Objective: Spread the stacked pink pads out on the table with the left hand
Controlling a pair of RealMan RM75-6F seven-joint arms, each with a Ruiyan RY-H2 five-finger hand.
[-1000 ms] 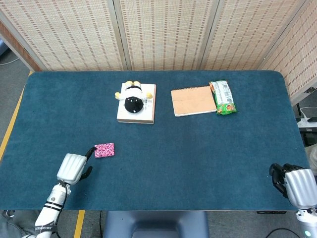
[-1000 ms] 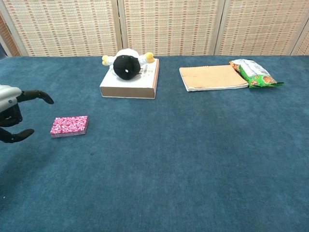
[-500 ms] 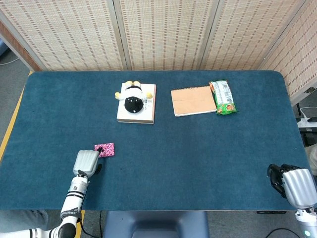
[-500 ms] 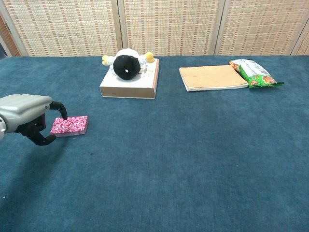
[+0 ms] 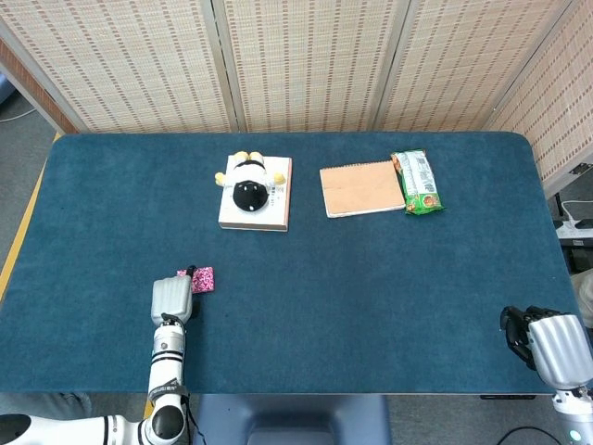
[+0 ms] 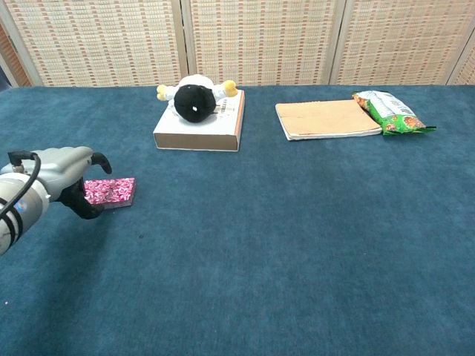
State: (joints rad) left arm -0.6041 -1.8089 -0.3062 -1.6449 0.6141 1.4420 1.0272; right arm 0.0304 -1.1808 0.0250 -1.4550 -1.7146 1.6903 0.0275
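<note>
Speckled pink pads (image 6: 111, 191), flat rectangular stack, under metallic left hand (image 6: 70, 176).

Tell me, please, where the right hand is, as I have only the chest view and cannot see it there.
Observer: The right hand is by the near right corner of the table, fingers curled in, holding nothing.
Operator: Thank you. Seen from above, how much of the pink pads does the left hand hide?
Observer: In the head view the left hand hides the near left part of the pink pads; their right part shows.
Operator: Is there table to the left of the pads for spreading them?
Observer: Yes, blue tabletop runs on from the pads to the table's left edge, which your view cuts off.
</note>
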